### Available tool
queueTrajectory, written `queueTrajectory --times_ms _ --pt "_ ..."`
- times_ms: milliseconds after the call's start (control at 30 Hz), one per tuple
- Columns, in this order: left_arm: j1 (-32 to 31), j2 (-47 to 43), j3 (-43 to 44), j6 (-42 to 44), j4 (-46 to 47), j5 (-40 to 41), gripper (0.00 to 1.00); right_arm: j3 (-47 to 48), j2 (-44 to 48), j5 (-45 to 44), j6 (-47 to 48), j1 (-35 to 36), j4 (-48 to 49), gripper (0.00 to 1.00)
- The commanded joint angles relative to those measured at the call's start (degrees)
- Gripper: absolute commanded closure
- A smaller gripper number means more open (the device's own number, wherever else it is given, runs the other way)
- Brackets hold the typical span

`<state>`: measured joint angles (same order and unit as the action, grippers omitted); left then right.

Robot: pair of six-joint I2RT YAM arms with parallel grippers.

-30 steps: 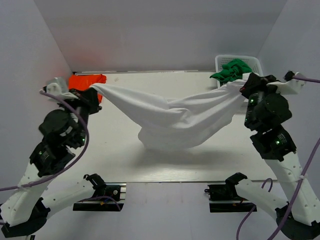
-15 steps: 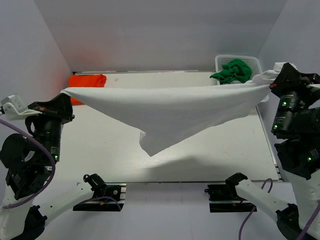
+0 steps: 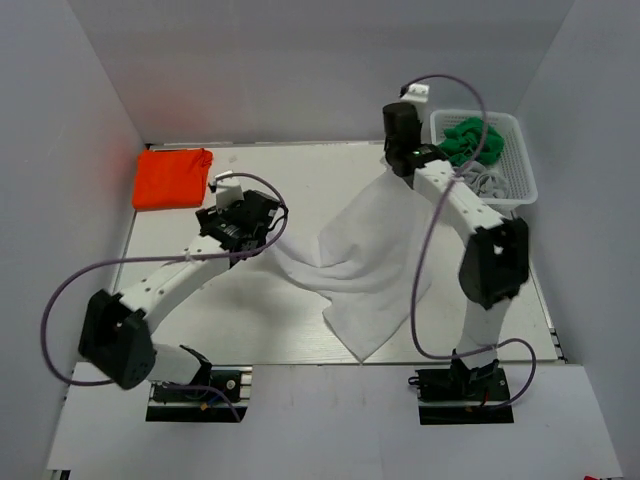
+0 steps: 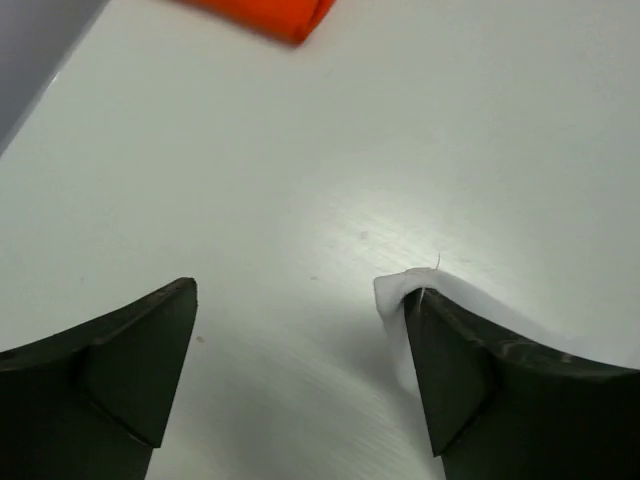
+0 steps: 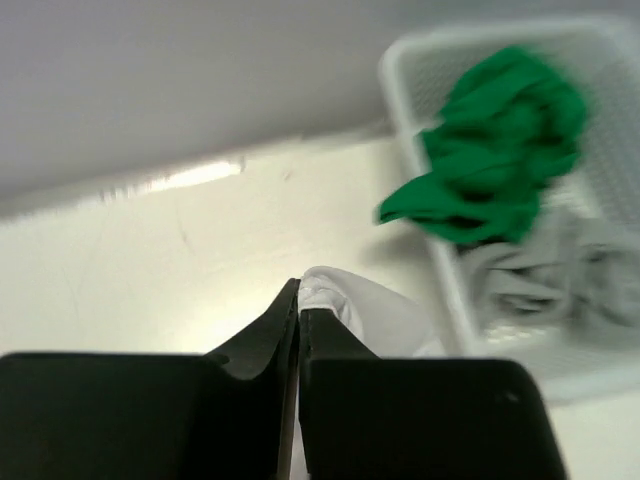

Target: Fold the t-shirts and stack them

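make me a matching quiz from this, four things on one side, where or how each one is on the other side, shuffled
Things:
1. orange shirt
2. white shirt
3. green shirt
4. left gripper

States or places:
a. in the basket
b. open
c. folded, far left
d. pinched by the right gripper

Pairs: 1-c, 2-d, 3-a, 4-b
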<state>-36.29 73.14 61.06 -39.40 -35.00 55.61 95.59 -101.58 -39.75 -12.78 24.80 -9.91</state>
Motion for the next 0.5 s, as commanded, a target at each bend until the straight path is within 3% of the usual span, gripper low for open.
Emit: queueTrajectory --times_ms 0,67,100,167,200,333,467 --pt "6.8 5.2 0.5 -7.0 -6.6 -3.2 0.00 10.4 -11.3 10.1 -0.5 -1.8 -6.9 0.91" --pt "9.3 7.8 2.5 -8.6 -8.6 -4.8 0.00 19.2 -14.2 12.0 0.1 -1.7 -9.5 0.64" --pt "10.0 8.6 2.5 -8.6 -9.3 -5.9 0.00 20.2 -15.3 12.4 0.2 -1.6 -10.4 0.40" --pt "11.8 8.6 2.5 -8.0 -8.2 -8.7 0.00 17.3 -14.4 13.5 0.4 -1.5 -10.6 0.23" --pt "12.6 7.5 1.4 -6.7 -4.7 -10.2 0.00 15.7 -12.4 15.2 0.2 -1.3 -10.3 0.10" --pt "16.7 4.7 -3.1 -0.2 4.3 -23.0 0.00 4.7 -1.5 19.8 -1.9 -0.8 -9.9 0.10" --pt "20.6 5.8 -3.8 3.0 6.8 -31.8 0.00 -10.6 7.3 25.5 -3.2 0.4 -9.0 0.10"
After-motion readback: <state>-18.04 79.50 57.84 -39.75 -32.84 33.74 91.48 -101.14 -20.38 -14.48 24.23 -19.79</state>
